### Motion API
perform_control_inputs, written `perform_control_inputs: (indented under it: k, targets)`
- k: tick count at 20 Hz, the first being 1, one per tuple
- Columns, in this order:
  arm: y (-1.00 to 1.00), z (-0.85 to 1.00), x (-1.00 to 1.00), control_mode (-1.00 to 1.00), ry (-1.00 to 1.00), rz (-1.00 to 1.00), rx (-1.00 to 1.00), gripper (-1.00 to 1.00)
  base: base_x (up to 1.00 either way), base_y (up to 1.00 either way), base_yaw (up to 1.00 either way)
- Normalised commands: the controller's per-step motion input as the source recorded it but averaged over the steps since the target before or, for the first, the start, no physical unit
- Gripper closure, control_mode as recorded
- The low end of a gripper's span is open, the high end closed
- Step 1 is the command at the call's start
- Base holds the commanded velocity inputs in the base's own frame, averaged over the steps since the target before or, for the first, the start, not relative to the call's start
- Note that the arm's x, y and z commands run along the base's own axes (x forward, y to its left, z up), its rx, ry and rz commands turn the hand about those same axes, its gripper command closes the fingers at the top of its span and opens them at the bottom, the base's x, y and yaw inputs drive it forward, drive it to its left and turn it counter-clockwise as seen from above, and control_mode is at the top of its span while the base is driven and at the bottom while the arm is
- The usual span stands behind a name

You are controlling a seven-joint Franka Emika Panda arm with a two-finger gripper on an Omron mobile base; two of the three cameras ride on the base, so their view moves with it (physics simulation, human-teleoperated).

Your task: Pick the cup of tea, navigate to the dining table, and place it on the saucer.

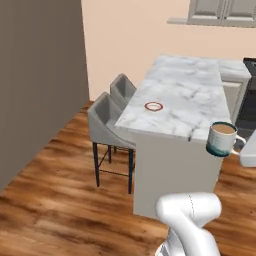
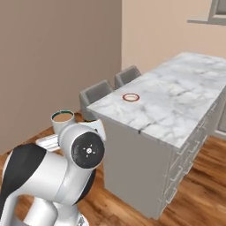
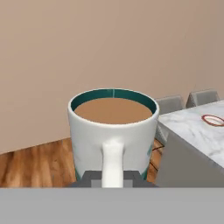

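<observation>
1. Left base view: the cup of tea (image 1: 222, 138) is hanging in the air off the near corner of the dining table (image 1: 186, 95), so the pick looks done; the saucer (image 1: 154, 106) is lying well ahead and to the left of the carried cup.
2. Right base view: the cup (image 2: 62, 120) is riding upright behind the arm, well short of the saucer (image 2: 131, 97).
3. Hand view: the gripper (image 3: 113, 178) is closing its dark fingertips on the cup's handle (image 3: 113, 162); the saucer (image 3: 213, 120) is sitting far right, so approach and placing are remaining.
</observation>
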Motion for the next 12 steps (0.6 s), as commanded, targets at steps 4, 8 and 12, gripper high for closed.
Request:
perform_control_inputs:
  k: [4, 8, 12]
  targets:
    - [0.00, 0.00, 0.00, 1.00, 0.00, 0.00, 0.00, 1.00, 0.64, 0.55, -0.41]
    - [0.00, 0.00, 0.00, 1.00, 0.00, 0.00, 0.00, 1.00, 0.56, 0.66, -0.45]
    - [0.00, 0.00, 0.00, 1.00, 0.00, 0.00, 0.00, 1.00, 0.54, 0.62, -0.45]
